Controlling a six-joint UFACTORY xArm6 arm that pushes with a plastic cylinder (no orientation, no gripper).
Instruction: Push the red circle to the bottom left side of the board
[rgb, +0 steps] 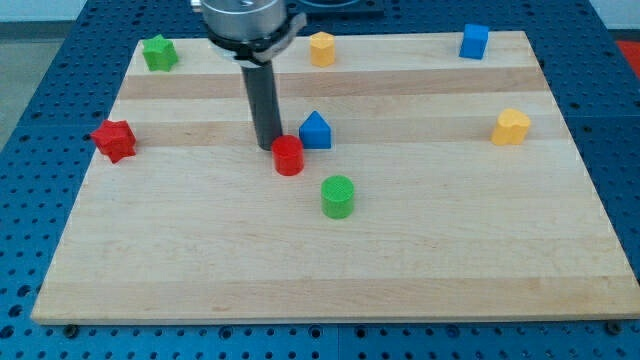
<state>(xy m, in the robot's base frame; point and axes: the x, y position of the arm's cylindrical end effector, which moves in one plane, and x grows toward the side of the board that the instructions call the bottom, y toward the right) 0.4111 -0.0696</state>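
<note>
The red circle (289, 156) is a short red cylinder near the middle of the wooden board (200, 260). My tip (268, 146) stands just to its upper left, touching or almost touching it. A blue block with a pointed top (315, 131) sits right next to the red circle on its upper right. A green circle (338, 196) lies below and to the right of the red circle.
A red star-shaped block (115, 139) sits at the board's left edge. A green star-shaped block (158, 53) is at the top left, an orange block (321, 48) at the top middle, a blue cube (474, 41) at the top right, and an orange block (511, 127) at the right.
</note>
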